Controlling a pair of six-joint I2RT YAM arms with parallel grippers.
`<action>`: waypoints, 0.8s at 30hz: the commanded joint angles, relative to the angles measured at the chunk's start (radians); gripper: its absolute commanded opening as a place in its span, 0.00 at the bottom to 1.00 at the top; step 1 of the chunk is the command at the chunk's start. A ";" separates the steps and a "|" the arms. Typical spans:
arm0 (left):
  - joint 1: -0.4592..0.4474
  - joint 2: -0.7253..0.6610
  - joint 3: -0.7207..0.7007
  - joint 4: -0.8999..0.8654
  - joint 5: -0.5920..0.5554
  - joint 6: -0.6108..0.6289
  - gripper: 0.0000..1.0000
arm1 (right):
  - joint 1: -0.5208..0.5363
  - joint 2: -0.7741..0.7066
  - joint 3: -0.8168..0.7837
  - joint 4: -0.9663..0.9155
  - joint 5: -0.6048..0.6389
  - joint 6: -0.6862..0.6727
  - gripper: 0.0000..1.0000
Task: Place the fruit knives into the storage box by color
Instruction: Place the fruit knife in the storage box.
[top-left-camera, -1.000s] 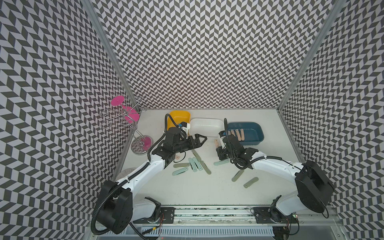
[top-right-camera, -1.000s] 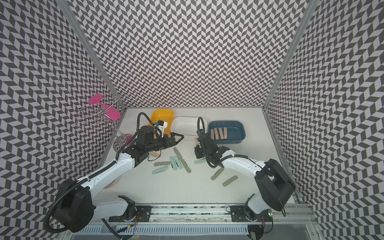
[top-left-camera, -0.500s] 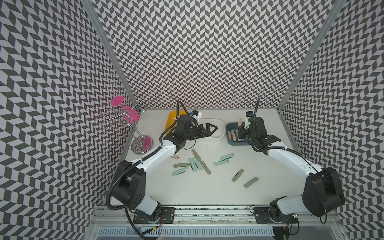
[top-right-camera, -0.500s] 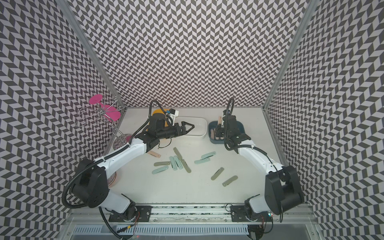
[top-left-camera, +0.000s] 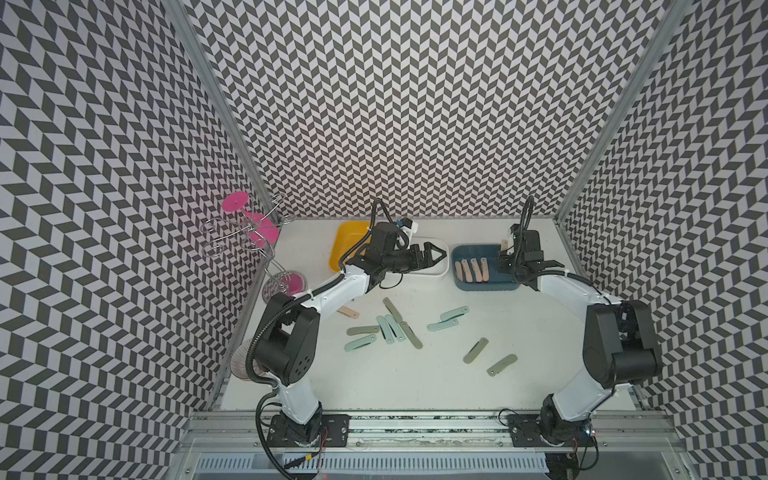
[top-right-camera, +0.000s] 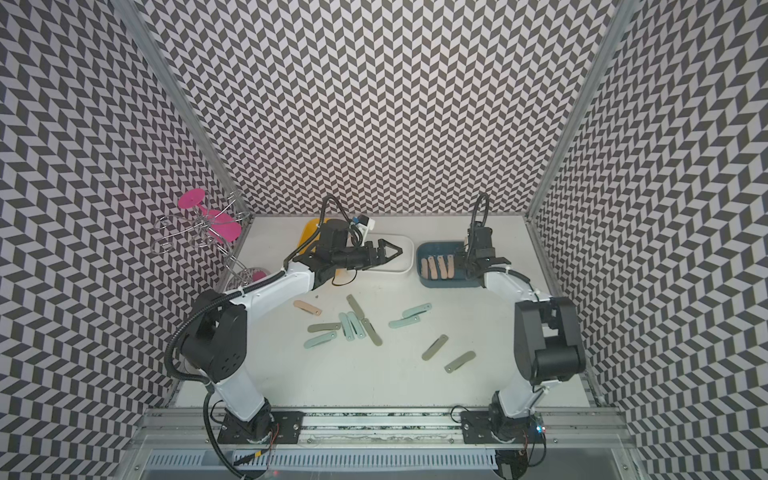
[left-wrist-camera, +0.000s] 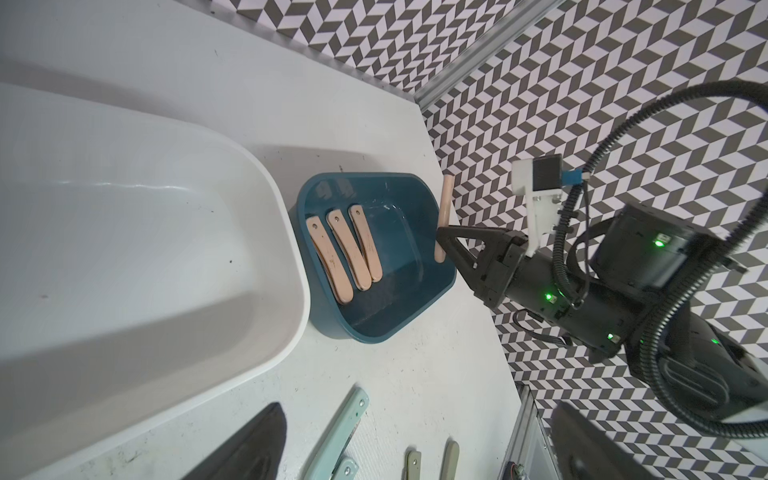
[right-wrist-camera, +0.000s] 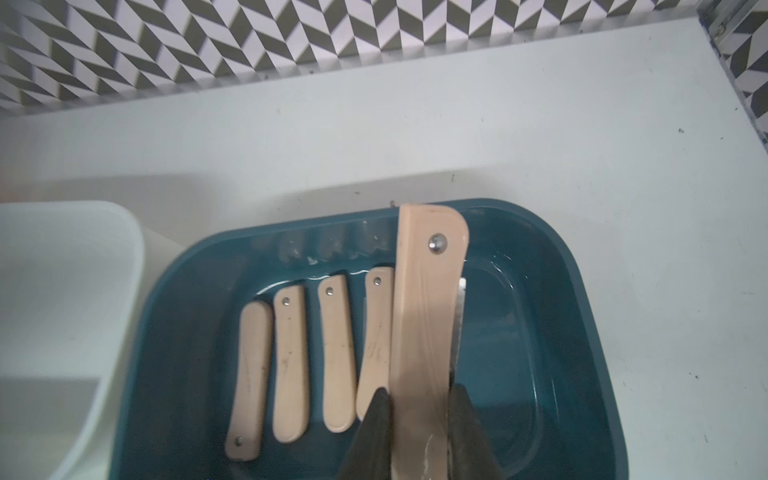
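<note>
White box (top-left-camera: 441, 271): left gripper (top-left-camera: 433, 254) above, jaws spread, empty.
Table (top-left-camera: 415, 395): mint and green knives (top-left-camera: 384, 330) loose.
Blue box (right-wrist-camera: 582, 270): four peach knives (right-wrist-camera: 291, 365) in row.
Right gripper (right-wrist-camera: 419, 399): clenched on fifth peach knife (right-wrist-camera: 428, 316), held above box, parallel to row, just beside.

1. Left arm (top-left-camera: 332, 291): stretched forward from its base, wrist about level, hand aimed sideways toward the right arm.
2. Left hand (top-left-camera: 436, 254): jaws wide apart, nothing between them.
3. Right arm (top-left-camera: 569, 286): reaching forward, wrist bent downward.
4. Right hand (right-wrist-camera: 419, 399): jaws clamped on a peach-pink fruit knife (right-wrist-camera: 424, 311), gripped near one end.
</note>
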 joint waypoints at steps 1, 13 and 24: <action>-0.004 0.005 0.014 0.056 0.033 -0.004 1.00 | -0.015 0.043 0.039 0.031 -0.001 -0.037 0.13; 0.012 -0.004 -0.008 0.081 0.042 -0.020 1.00 | -0.018 0.173 0.117 0.018 -0.030 -0.042 0.12; 0.016 -0.005 -0.015 0.093 0.041 -0.029 1.00 | -0.018 0.242 0.145 0.000 -0.055 -0.049 0.12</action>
